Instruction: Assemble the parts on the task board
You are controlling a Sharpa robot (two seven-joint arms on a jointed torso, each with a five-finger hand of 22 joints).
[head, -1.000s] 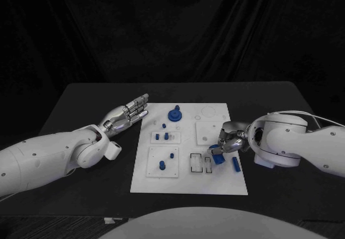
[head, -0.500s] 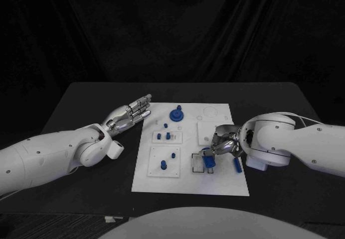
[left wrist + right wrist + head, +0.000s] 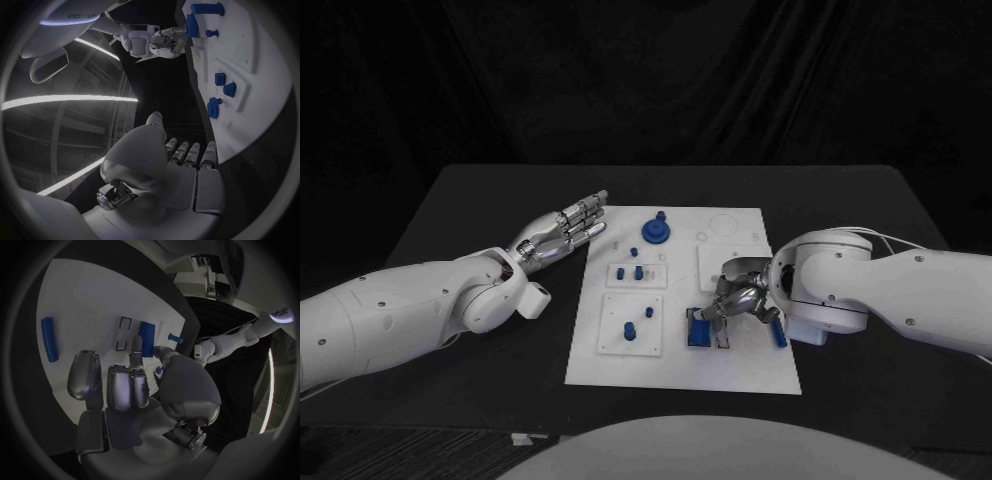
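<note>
**Desk:** What could go wrong at this stage?

**Robot:** At centre right of the head view, my right hand hangs over the task board, where a blue block sits in the left of two narrow slots at the board's lower middle. I judge the risk to be a half-seated block: if it stands tilted in the slot, any nudge from my fingertips as they lift away could tip it out or jam it crooked. A second risk is the blue bar lying loose just beside my hand near the board's right edge; a careless sweep of my wrist could knock it onto the worktop.

**Desk:** And the fingers themselves?

**Robot:** In the right wrist view the right hand's fingers are bent side by side over the board, one tip reaching right beside the blue block. Whether that tip touches or pinches it, I cannot tell. My left hand, at the upper left of the board, is flat and open, fingers extended and slightly apart, holding nothing and resting clear of the parts. Other blue pieces, among them a round knob near the board's top, stand in their places, well apart from both hands.
</note>
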